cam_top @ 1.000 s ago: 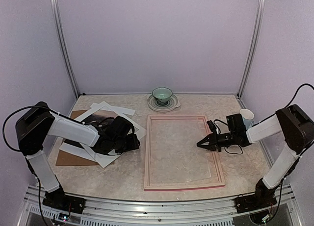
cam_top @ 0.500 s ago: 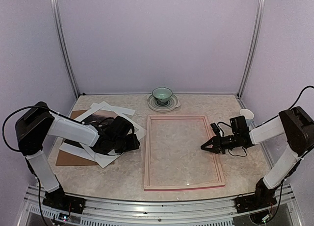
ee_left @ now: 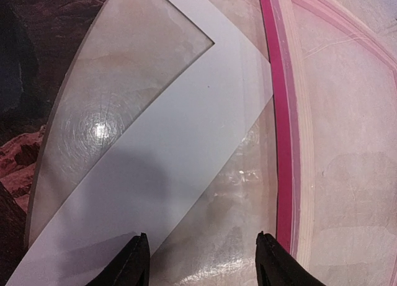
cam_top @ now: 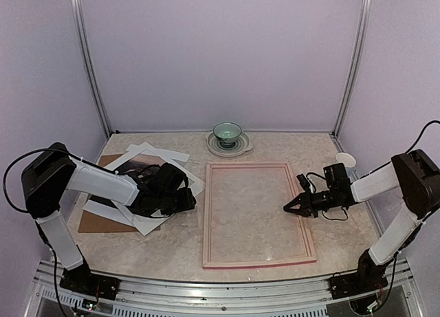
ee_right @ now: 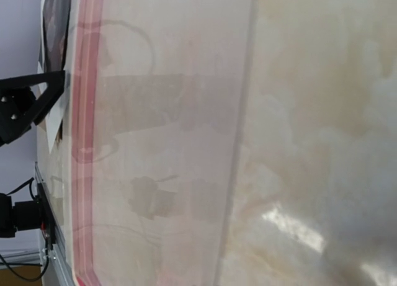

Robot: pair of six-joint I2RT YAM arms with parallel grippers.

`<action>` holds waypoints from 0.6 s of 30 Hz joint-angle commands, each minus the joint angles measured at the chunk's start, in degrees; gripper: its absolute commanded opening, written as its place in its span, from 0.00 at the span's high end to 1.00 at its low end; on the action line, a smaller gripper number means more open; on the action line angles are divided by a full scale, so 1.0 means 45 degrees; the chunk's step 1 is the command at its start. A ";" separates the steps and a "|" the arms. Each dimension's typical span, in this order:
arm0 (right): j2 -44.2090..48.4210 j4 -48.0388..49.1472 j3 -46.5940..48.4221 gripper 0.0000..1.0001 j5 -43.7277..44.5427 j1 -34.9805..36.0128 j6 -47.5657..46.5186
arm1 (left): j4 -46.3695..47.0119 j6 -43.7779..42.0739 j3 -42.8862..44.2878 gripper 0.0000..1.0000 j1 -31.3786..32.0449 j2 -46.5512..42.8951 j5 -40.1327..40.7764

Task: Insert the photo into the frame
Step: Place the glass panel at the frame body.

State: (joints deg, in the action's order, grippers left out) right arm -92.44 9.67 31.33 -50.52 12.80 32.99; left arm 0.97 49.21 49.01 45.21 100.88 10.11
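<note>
The pink frame (cam_top: 206,214) lies flat at mid-table with a clear pane inside. Its magenta rim (ee_left: 282,143) runs down the right of the left wrist view, and its far rim (ee_right: 87,112) shows in the right wrist view. The dark photo (cam_top: 130,167) lies left of it under a white mat (cam_top: 148,152); its brown landscape shows at the left edge of the left wrist view (ee_left: 18,62). My left gripper (cam_top: 189,200) is open and empty (ee_left: 205,261) over the mat's corner (ee_left: 186,131), just left of the frame. My right gripper (cam_top: 289,208) sits low at the frame's right rim; its fingers are out of its wrist view.
A brown backing board (cam_top: 96,224) lies under the papers at the left. A green bowl on a plate (cam_top: 227,133) stands at the back centre. A white cup (cam_top: 345,159) stands by the right arm. Cables trail near the right wrist.
My right gripper has drawn back slightly to the right, its fingertips still just inside the frame's right rim. The left arm has not moved.
</note>
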 commanded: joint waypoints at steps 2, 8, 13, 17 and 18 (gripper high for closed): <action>0.0448 -0.0786 0.0247 1.00 -0.0160 -0.0279 -0.0483 | -0.0709 -0.0012 -0.0101 0.42 0.0109 0.0061 -0.0136; 0.0686 -0.1171 0.0507 1.00 -0.0253 -0.0479 -0.0576 | -0.0685 -0.0001 -0.0106 0.42 0.0109 0.0099 -0.0156; 0.0811 -0.1465 0.0727 1.00 -0.0218 -0.0500 -0.0677 | -0.0689 0.0016 -0.0095 0.42 0.0109 0.0139 -0.0175; 0.0841 -0.1695 0.0733 1.00 -0.0107 -0.0519 -0.0850 | -0.0673 0.0016 -0.0096 0.42 0.0109 0.0126 -0.0176; 0.0837 -0.1736 0.0718 1.00 -0.0092 -0.0534 -0.0879 | -0.0683 0.0006 -0.0106 0.42 0.0109 0.0139 -0.0174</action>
State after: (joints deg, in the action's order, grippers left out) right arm -90.02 3.88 33.41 -50.76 11.40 30.65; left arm 0.97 49.21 49.01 45.21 100.90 10.09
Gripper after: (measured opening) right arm 0.005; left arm 0.582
